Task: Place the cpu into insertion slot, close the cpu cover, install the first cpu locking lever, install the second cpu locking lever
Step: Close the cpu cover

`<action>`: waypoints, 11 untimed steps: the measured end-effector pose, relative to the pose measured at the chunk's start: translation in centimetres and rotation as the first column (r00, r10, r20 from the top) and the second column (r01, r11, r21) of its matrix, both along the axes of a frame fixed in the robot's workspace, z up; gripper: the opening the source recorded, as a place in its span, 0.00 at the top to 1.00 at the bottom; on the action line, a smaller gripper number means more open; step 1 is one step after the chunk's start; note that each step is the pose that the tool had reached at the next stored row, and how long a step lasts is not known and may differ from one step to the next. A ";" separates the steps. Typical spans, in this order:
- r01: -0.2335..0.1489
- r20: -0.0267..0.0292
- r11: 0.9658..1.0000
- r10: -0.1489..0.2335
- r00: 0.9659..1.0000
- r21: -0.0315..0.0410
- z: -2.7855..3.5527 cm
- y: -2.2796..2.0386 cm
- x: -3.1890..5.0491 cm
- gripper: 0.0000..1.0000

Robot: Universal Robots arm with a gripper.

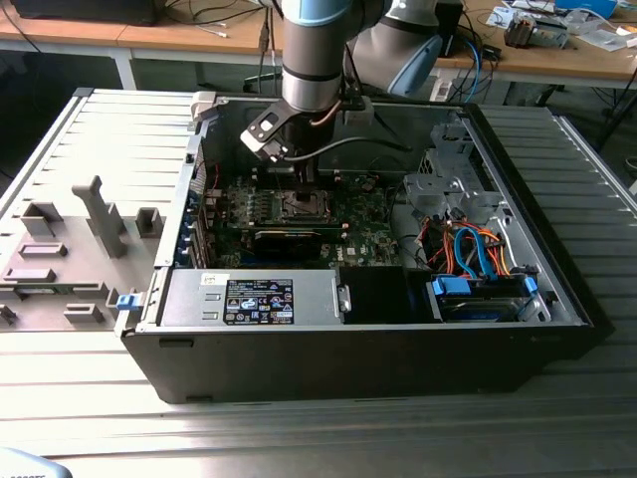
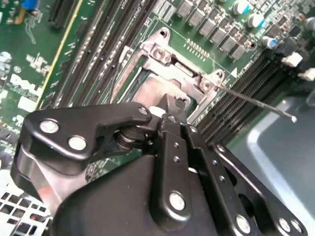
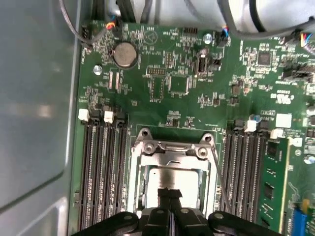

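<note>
The cpu (image 3: pixel 170 176) lies in the socket on the green motherboard (image 3: pixel 162 88), its pale silver top showing through the window of the cpu cover (image 3: pixel 167 150). The cover (image 2: pixel 170 58) lies flat over the chip (image 2: pixel 156 93). A thin wire locking lever (image 2: pixel 256 102) stands up at an angle from one side of the socket, also seen as a lever (image 3: pixel 220 173) in the first wrist view. My gripper (image 3: pixel 170 193) is shut, its black fingertips pressed together right over the chip's middle (image 2: pixel 172 104). In the exterior view my gripper (image 1: pixel 302 167) hangs above the socket (image 1: pixel 299 207).
Rows of black memory slots (image 3: pixel 101 167) flank the socket, with one green module (image 3: pixel 273 182) fitted. Inside the open case sit a power supply (image 1: pixel 254 297), a black card (image 1: pixel 294 237) and a drive bay with orange and blue cables (image 1: pixel 473 254). A grey fixture tray (image 1: pixel 70 249) lies at the exterior view's left.
</note>
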State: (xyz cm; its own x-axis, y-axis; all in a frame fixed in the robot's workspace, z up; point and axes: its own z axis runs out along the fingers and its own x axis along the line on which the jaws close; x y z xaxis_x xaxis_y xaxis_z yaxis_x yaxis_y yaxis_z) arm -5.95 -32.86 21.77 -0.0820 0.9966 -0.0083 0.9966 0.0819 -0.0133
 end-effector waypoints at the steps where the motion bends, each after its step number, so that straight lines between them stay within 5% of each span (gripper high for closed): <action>1: 0.000 -0.001 1.000 0.000 1.000 0.000 0.26 0.00 0.03 0.89; 4: 0.000 -0.002 1.000 0.000 1.000 0.000 1.35 0.00 0.09 0.89; 9: 0.000 -0.002 1.000 0.000 1.000 0.000 2.15 0.00 0.10 0.89; 11: 0.000 -0.002 1.000 0.000 1.000 0.000 3.78 0.00 0.11 0.89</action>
